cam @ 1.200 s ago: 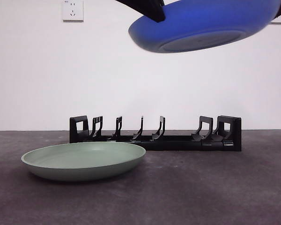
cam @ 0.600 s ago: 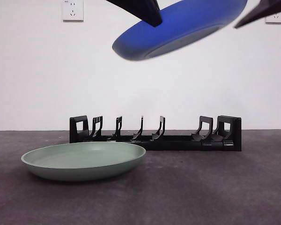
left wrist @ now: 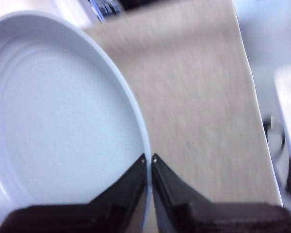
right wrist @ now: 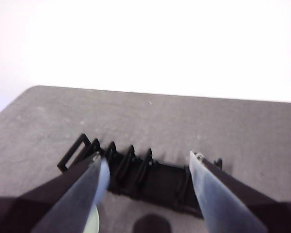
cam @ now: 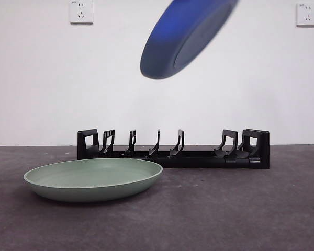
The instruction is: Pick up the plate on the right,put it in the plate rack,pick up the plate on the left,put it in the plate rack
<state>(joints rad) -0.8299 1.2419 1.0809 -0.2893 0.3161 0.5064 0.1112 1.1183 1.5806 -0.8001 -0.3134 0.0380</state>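
My left gripper (left wrist: 149, 158) is clamped on the rim of the blue plate (cam: 186, 36), one jaw inside the rim and one outside, with the tips almost meeting. In the front view that plate hangs high in the air, tilted steeply on edge, above the middle of the plate rack (cam: 174, 150) and well clear of its prongs. My right gripper (right wrist: 145, 162) holds nothing; its jaws stand wide apart, and between them I look down on the plate rack (right wrist: 136, 172) lying on the dark table (right wrist: 242, 141). The green plate (cam: 93, 179) lies flat on the table (cam: 240, 209) just in front of the rack's left end, near it.
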